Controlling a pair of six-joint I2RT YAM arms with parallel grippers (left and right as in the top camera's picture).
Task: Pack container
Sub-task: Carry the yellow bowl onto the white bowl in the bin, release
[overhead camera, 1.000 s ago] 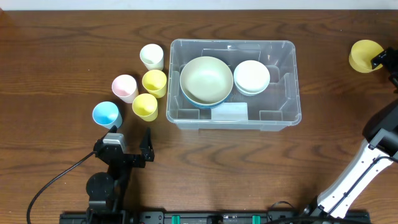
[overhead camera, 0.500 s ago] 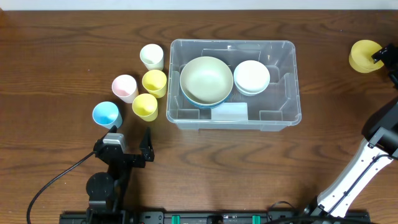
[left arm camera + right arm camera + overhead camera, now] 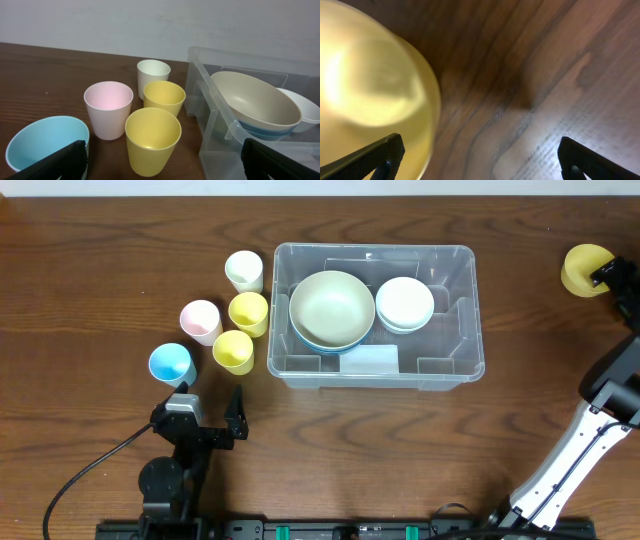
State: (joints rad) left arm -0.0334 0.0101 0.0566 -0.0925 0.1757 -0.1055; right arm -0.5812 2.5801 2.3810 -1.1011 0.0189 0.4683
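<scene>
Yellow vessel (image 3: 370,85), perhaps a cup, blurred and cropped near right tool (image 3: 481,159).

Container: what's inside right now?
In the container: a beige bowl stacked on a blue bowl, and white bowls. Anything beneath the stacks is covered.

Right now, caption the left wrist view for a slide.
Open left gripper facing five cups beside the clear container holding bowls.
</scene>
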